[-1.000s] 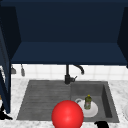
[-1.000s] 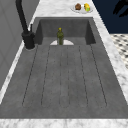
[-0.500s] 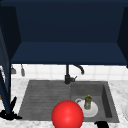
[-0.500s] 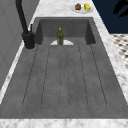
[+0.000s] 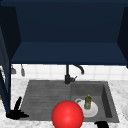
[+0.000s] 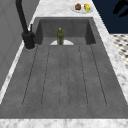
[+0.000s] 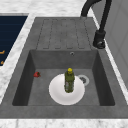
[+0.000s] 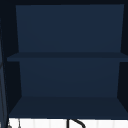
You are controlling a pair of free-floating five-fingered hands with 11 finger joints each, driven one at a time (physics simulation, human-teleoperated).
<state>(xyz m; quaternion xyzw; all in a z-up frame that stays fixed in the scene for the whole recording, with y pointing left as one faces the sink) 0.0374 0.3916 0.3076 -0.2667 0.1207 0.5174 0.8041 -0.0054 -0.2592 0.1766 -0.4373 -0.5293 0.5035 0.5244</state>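
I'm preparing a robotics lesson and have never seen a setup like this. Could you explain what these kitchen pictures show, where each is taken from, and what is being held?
These are simulator renders of a kitchen sink. The robot is just two floating black hands. In the front view, the left hand rests at the sink's front left corner with straight fingers, holding nothing; the right hand peeks in at the bottom edge. A red ball floats in front. In the basin a green bottle stands upright on a white plate. The side views look along the sink from each end and show the black tap. The upper view faces the open blue cabinet above.
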